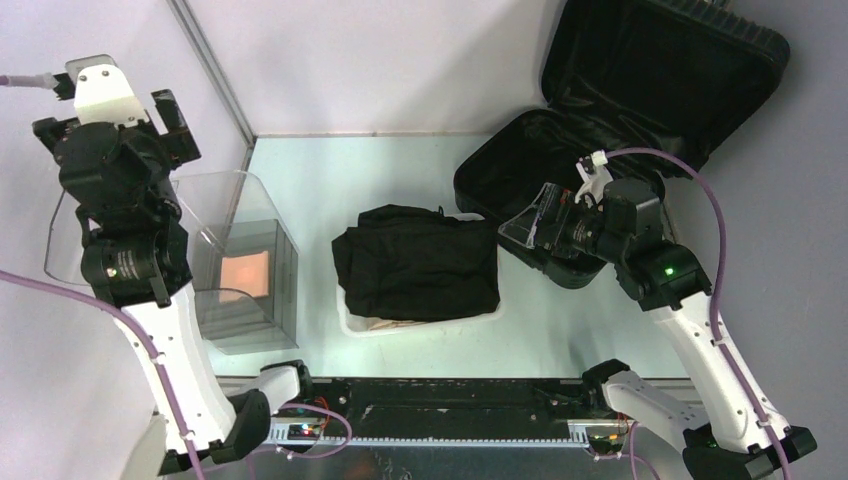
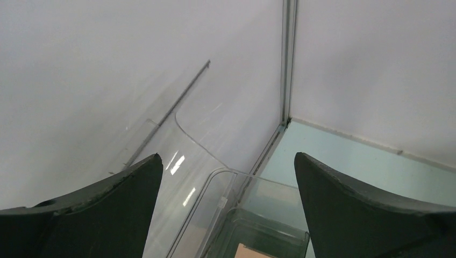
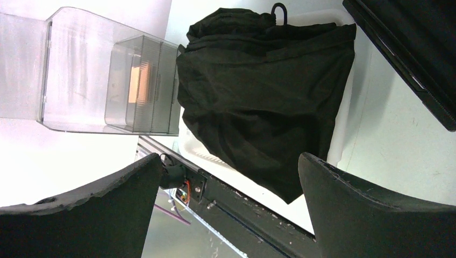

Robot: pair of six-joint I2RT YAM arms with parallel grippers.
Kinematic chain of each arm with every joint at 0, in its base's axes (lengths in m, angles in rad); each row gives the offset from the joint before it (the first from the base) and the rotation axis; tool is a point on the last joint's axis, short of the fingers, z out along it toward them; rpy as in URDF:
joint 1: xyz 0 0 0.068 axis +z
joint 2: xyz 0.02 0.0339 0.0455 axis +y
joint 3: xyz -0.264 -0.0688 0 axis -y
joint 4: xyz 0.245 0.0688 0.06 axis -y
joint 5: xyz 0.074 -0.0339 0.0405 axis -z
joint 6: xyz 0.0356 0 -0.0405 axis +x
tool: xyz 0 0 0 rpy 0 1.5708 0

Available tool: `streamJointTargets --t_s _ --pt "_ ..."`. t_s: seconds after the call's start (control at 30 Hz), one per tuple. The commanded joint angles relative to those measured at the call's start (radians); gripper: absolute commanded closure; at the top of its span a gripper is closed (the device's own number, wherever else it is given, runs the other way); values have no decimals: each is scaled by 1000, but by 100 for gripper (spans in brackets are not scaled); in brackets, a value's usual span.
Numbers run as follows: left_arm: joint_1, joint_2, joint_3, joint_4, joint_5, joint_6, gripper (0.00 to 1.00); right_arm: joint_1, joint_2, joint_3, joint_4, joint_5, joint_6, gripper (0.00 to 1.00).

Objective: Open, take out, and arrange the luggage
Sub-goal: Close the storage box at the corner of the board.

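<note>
1. I see the large black ribbed hard-shell luggage (image 1: 660, 70) lying open at the upper right of the top view, with its lid tilted back and black lining showing.
2. My right gripper (image 3: 228, 161) hangs at its near-left edge, jaws spread wide, holding nothing.
3. A black folded garment (image 1: 415, 262) fills the white plastic basket (image 1: 347, 320) at centre.
4. A clear plastic box (image 1: 245, 270) stands left of that.
5. My left gripper (image 2: 228, 161), upper left, has its jaws apart with nothing between them.
</note>
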Motion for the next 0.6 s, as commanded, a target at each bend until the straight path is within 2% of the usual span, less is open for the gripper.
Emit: streamJointTargets --t_s 0.0,0.3,0.57 --pt "12 -61 -4 136 29 -31 0 5 -5 42 38 8 2 0" --pt "12 -67 -9 99 -150 4 0 10 -9 41 33 14 4 0" --pt "15 -31 -49 62 -221 44 0 11 -1 42 49 7 8 0"
